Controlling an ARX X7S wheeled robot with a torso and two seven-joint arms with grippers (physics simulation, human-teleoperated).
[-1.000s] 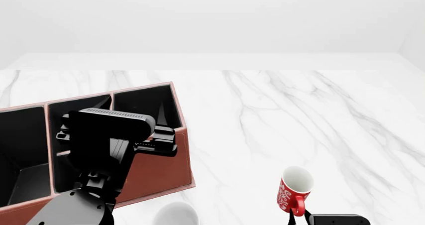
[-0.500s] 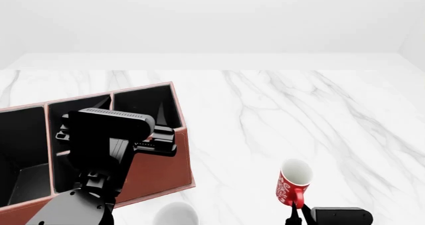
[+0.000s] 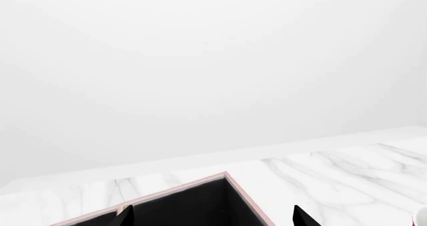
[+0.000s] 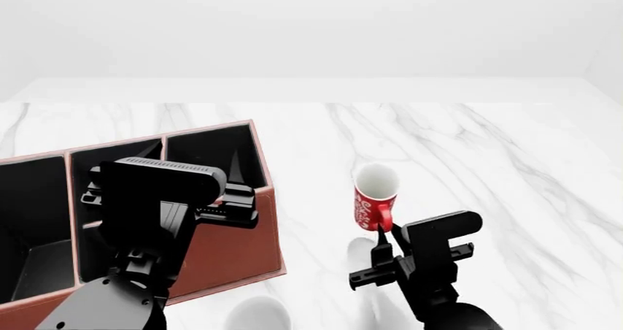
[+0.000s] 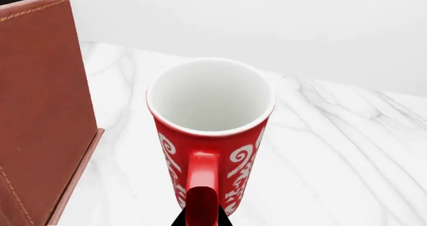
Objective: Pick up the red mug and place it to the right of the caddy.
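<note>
My right gripper (image 4: 383, 244) pinches the red mug (image 4: 374, 196) by its handle, the black jaws closed on the lower part of the red loop. In the head view the mug hangs upright above the marble tabletop (image 4: 486, 162), its white interior open to the camera and the white swirl pattern showing down its side. A soft shadow lies on the marble below and a little nearer to me than the mug, so it looks lifted clear of the surface.

The mug sits to the right of the caddy (image 4: 233, 235), near its right wall but apart from it, with a strip of bare marble between them. From my right wrist camera the red mug (image 5: 210, 136) fills the middle of the frame, the handle running down to my jaw tips, and the stitched reddish-brown side of the caddy (image 5: 40, 106) rises just beside it with its base flange on the tabletop (image 5: 333, 151).

My left gripper (image 3: 212, 217) hangs over the caddy's compartments, holding nothing. Its two black fingertips (image 3: 124, 217) show well apart in the left wrist view, with the black-lined corner of the caddy (image 3: 200, 201) between them.

At the bottom edge of the head view, in front of the caddy, the rim of a white mug (image 4: 257, 315) peeks into frame, standing on the marble.
</note>
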